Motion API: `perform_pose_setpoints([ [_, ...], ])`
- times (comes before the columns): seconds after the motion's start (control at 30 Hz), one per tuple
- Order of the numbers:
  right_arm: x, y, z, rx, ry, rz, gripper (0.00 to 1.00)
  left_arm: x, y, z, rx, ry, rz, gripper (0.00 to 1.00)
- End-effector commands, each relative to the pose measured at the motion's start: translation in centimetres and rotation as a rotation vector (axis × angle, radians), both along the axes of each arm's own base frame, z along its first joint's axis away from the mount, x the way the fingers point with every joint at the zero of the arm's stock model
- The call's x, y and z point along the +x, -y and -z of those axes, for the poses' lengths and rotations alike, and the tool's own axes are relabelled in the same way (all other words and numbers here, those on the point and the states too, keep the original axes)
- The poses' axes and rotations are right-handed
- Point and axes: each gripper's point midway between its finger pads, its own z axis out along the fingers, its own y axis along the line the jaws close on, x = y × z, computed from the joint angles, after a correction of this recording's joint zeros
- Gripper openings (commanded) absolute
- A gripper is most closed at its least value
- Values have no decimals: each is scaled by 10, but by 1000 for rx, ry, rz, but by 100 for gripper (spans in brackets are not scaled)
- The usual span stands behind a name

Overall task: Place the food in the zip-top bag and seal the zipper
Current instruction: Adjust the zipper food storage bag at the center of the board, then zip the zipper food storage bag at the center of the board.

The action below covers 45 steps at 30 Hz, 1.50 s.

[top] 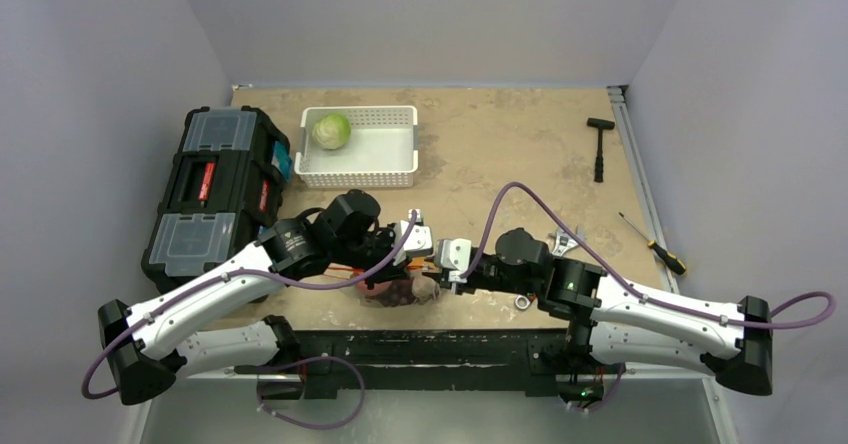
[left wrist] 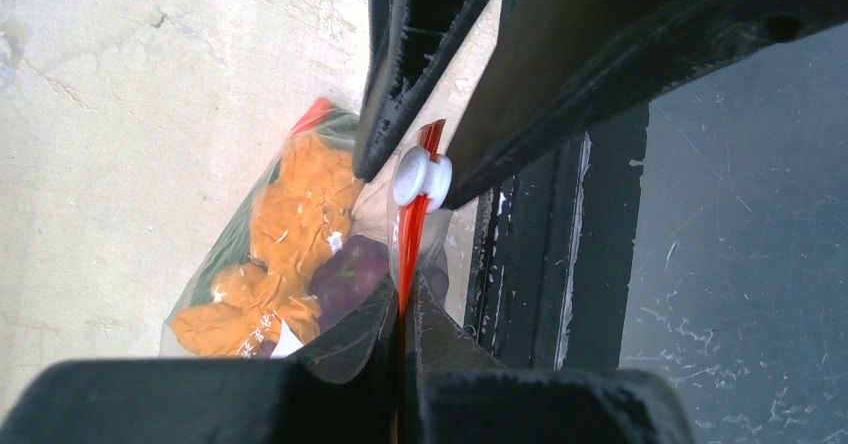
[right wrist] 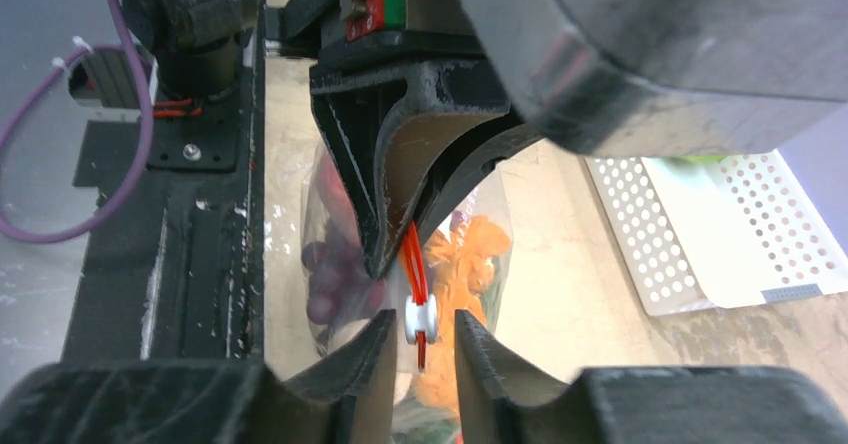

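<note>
Now left fingers (left wrist: 345,349) tight on zipper (left wrist: 410,249), right fingers (right wrist: 372,359) apart around slider (right wrist: 420,319).

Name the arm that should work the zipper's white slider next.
Right, probably. The right gripper has its jaws open on either side of the white slider, so it need only close and pull. The left gripper is shut on the zipper beside it, which suits anchoring the strip.

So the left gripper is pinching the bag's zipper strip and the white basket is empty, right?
Not quite: the left gripper does pinch the zipper strip, but the white basket holds a green cabbage, as the top view shows.
</note>
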Motion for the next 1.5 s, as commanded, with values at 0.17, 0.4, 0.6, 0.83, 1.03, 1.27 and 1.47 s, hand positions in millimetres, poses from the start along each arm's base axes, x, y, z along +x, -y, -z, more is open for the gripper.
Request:
perform_pose_setpoints([
  [0.17,11,14,-30,-55,166,69,40,-4,7,-10,-51,-19,20,0],
  [0.4,4,5,-29,-76,189,30,27,-4,8,-8,-46,-35,22,0],
  [0.6,3,1,-28,-74,182,17,21,-4,8,-10,-55,-35,22,0],
  [0.83,3,-3,-27,-53,183,14,17,-7,8,-14,-73,-38,34,0],
  [1.03,1,-8,-23,-39,200,-13,0,-14,10,-17,-104,-43,80,0],
  [1.27,-8,-18,-23,47,226,-71,2,-21,8,-20,-149,-8,136,0],
  [1.47,-19,-29,-25,83,234,-151,4,-23,7,-17,-148,-2,151,0],
])
